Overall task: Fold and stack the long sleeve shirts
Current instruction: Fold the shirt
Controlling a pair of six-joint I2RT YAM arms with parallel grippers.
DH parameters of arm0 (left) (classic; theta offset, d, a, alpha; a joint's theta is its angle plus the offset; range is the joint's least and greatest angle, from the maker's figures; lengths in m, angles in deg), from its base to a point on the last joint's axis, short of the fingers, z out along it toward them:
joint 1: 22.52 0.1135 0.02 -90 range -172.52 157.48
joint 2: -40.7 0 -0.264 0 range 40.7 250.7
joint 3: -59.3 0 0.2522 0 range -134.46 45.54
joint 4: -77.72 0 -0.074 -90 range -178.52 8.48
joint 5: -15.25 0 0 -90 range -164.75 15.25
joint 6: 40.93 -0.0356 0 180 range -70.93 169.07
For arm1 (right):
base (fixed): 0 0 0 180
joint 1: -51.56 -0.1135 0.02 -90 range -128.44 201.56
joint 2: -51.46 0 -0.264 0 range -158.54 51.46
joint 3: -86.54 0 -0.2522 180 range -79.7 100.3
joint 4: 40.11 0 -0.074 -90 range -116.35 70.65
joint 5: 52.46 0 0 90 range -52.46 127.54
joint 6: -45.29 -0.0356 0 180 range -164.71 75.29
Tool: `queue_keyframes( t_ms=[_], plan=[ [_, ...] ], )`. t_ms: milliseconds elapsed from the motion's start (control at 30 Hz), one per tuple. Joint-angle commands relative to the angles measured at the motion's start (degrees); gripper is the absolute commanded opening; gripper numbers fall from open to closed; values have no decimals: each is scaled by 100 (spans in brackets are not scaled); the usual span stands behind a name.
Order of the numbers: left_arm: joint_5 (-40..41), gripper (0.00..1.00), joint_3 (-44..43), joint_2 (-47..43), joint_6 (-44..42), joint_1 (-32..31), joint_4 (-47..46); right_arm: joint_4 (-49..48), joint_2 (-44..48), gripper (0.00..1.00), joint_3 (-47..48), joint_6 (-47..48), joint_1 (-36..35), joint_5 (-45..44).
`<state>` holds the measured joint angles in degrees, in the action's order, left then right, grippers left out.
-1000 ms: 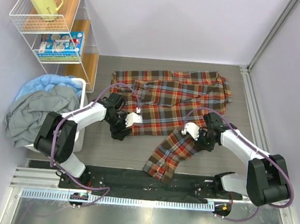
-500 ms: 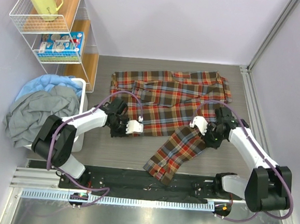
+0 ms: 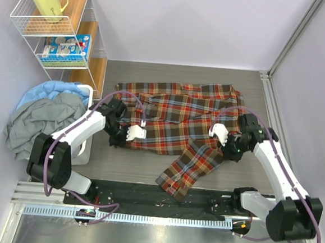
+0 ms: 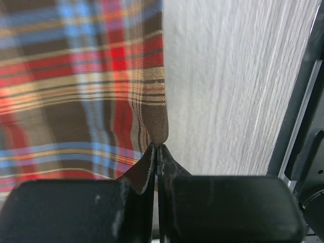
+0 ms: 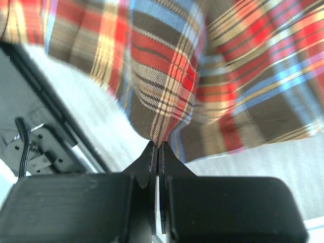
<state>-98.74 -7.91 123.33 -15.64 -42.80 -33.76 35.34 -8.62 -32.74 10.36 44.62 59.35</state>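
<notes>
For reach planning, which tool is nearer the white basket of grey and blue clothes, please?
Left. The left tool grips the red plaid flannel shirt beside the white basket; the right tool grips its opposite side.

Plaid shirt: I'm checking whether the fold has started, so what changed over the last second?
The left gripper shut on the plaid shirt's near left edge and shifted left. The right gripper, already shut on the cloth, rose, lifting the cloth. The sleeve trailing toward the bases, the laundry pile and the wire shelf stayed put.
</notes>
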Motion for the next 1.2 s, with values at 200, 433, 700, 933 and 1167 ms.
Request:
queue_keyframes(
  t_ms=[200,433,700,933,1167],
  plan=[
    [-563,0,-1465,455,740,444,255,-650,-1858,1,2360,-102,325,430],
    [-397,0,-2353,974,1276,753,-175,-799,-2868,1,3686,65,483,562],
    [-54,0,-3039,1563,1417,788,-326,-1010,-3827,1,4961,-39,615,711],
    [78,0,-3128,1783,1557,902,-519,-1098,-4434,1,5718,-163,624,878],
    [35,0,-3005,1686,1646,1060,-923,-1203,-4460,1,5737,-172,1010,1010]
  ],
)
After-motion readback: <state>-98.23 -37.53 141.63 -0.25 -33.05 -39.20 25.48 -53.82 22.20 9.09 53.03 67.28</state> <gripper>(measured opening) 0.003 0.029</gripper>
